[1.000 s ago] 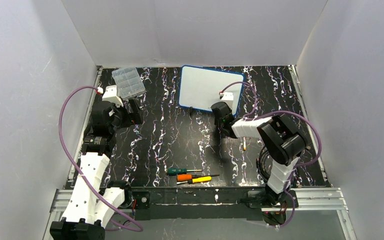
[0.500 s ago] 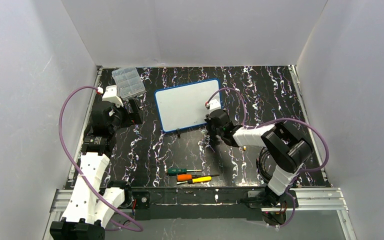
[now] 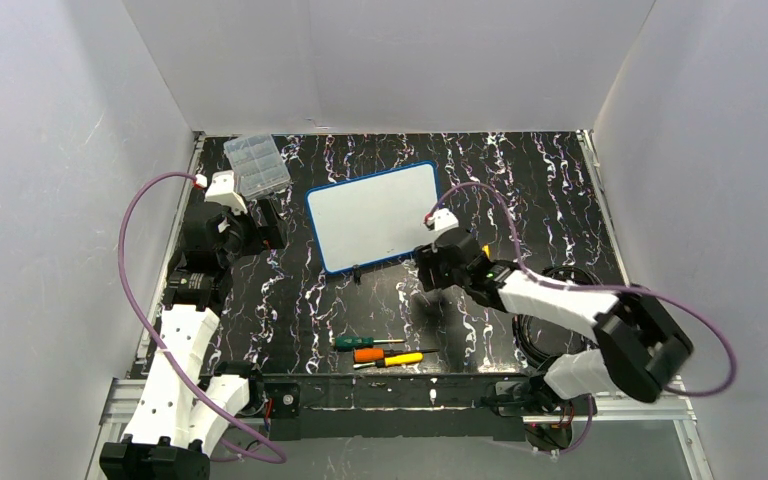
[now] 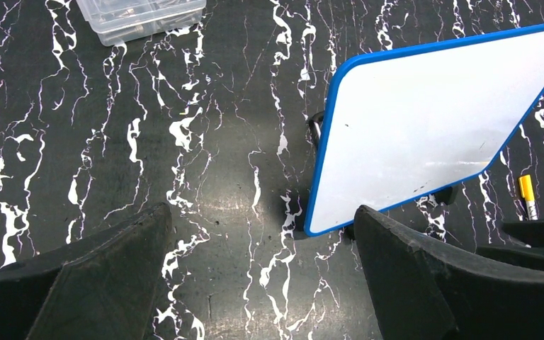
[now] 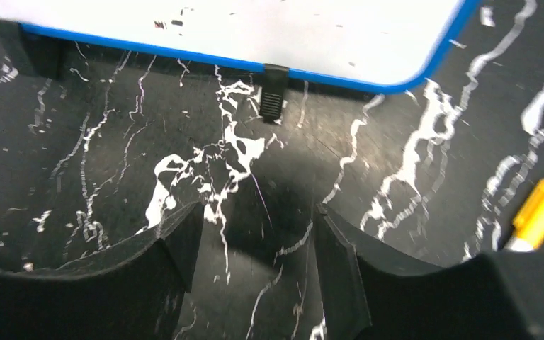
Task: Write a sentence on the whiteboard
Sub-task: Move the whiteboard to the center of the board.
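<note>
Black marbled tabletop (image 3: 360, 300) carries the blue-framed whiteboard (image 5: 255, 21), which lies just ahead of the right gripper (image 5: 255, 227); its fingers stand spread around nothing. A yellow-capped marker (image 5: 542, 209) lies to their right. The left gripper (image 4: 262, 219) gapes wide, with the whiteboard ahead-right.

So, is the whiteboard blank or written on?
Blank: the whiteboard surface shows only faint smudges and specks, no words.

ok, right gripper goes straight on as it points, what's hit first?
Probably the whiteboard, near edge by its black foot; nothing between. If the right gripper is pitched down, table first; depth unclear.
</note>
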{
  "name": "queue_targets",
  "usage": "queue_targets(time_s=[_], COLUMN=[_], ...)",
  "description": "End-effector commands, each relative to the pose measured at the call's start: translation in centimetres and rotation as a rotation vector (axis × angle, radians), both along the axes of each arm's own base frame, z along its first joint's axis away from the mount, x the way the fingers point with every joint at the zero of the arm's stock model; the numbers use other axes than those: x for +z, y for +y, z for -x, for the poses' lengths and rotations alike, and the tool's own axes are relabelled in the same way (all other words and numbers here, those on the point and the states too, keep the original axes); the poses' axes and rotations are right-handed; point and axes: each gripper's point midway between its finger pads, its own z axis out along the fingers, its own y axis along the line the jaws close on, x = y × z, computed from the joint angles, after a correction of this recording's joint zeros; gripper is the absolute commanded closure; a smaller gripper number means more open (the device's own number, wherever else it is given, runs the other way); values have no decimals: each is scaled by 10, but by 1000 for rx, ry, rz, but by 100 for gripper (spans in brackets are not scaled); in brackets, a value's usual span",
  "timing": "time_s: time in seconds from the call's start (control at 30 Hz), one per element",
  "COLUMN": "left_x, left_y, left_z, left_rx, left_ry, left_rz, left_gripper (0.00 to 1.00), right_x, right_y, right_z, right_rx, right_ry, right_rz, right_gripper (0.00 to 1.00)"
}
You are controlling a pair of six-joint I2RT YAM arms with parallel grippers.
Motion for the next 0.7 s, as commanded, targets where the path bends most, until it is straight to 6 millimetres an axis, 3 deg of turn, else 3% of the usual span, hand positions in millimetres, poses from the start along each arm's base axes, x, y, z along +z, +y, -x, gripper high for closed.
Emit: queue_targets(time_s=[0.0, 0.2, 0.33, 0.53, 0.67], left_x=[-2, -5, -5, -7, -8], left_y=[-6, -8, -9, -10, -10], left_z=[2, 2, 2, 1, 2], left_rx=[-25, -32, -34, -34, -35], left_ry=[3, 14, 14, 22, 24], left_rz=[10, 18, 17, 18, 16], left_gripper=[1, 1, 1, 1, 1], right_x=[17, 15, 0, -13, -21], right_y=[-45, -119, -152, -151, -148], right_z=[13, 14, 13, 5, -2], right_rx=[-178, -464, -568, -546, -526], right_ry=[7, 78, 178, 232, 250], right_rz=[46, 181, 197, 177, 196], right_gripper=[34, 37, 45, 47, 53])
